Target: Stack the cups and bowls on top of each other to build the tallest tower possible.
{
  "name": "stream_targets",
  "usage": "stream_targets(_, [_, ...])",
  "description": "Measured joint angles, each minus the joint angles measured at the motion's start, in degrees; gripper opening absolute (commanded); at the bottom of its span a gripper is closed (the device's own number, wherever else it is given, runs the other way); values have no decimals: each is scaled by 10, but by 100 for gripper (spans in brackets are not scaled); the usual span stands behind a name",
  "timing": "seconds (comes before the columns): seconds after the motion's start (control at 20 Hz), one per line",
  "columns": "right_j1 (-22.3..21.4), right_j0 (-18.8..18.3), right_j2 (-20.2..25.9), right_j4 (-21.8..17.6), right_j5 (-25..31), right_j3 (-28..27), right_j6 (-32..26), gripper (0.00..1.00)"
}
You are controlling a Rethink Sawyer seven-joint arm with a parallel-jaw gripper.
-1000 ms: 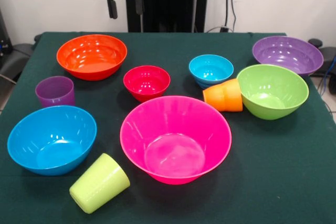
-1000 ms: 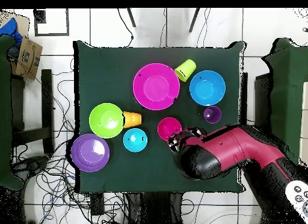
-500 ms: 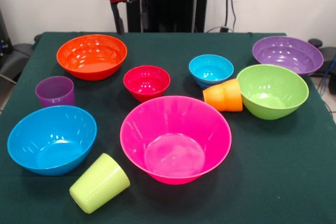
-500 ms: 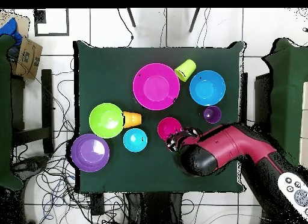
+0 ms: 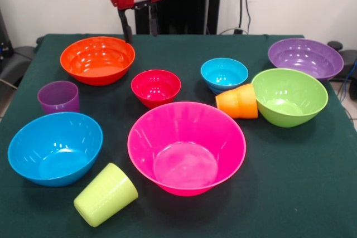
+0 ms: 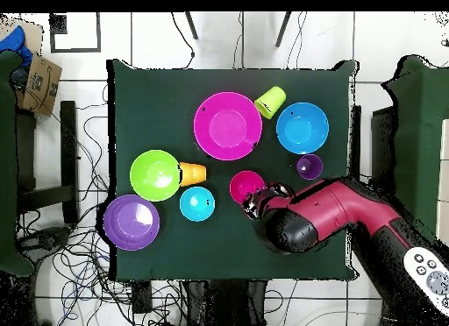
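Trouble, judging from the front view, is most likely to be coming from the red bowl [image 5: 97,59]: the gripper [image 5: 138,27] is hanging above its far rim, fingers [image 5: 128,30] parted and gripping nothing, and a descent on the thin glossy rim could be tipping or skating the bowl instead of catching it. No tower is standing yet; every piece is sitting singly on the bench [image 5: 290,193]. The red bowl [image 5: 156,87] is lying near the orange one, so a shoved bowl could be knocking into it. The pink bowl [image 5: 187,147] is sitting at the near middle, the blue bowl [image 5: 54,147] and purple cup [image 5: 58,97] towards one side, the lime green bowl [image 5: 289,97] and purple bowl [image 5: 305,58] towards the other. The orange cup [image 5: 237,101] and lime green cup [image 5: 106,194] are lying on their sides and could be rolling if bumped; the orange cup is resting against the lime green bowl. The bench is wearing dark green cloth, with a pale wall and hanging cables behind.

Overhead, the arm [image 6: 342,219] is covering the orange bowl, so its grip cannot be checked there. The red bowl [image 6: 246,187] is showing just beside the arm's end. Around the bench, a white tiled floor is carrying loose cables, with a cardboard box [image 6: 37,84] at one corner.
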Motion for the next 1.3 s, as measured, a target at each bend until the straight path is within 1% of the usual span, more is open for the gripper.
stream_targets(0.1, [-1,0,0,0,0,-1,-9,100])
stream_targets(0.5, [-19,1,0,-2,0,1,-10,100])
stream_targets(1.05, [-82,1,3,-1,0,10,-10,100])
stream_targets(1.3, [-100,-2,5,-1,0,10,-10,100])
